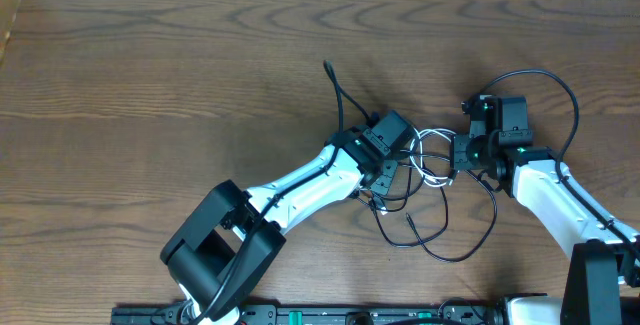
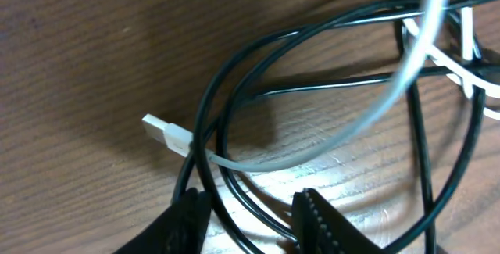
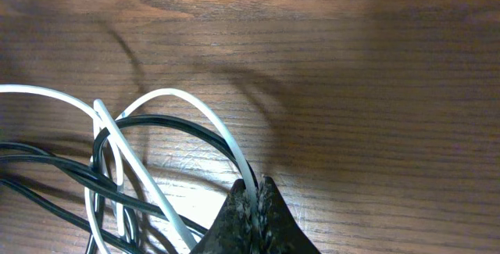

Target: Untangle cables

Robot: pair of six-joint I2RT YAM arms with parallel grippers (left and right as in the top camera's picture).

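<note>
Overhead, the cables [image 1: 425, 165] lie tangled on the table [image 1: 150, 85], right of centre. The right end effector [image 3: 256, 187] pinches the white cable [image 3: 180, 98]; the left end effector [image 2: 246, 207] stands spread astride black strands [image 2: 336, 83]. They look light, limp and slippery, so a hold near a plug [image 2: 166, 131] seems best.

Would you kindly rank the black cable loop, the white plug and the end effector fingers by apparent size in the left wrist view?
1. black cable loop
2. left end effector fingers, though cropped and nearest the camera
3. white plug
</note>
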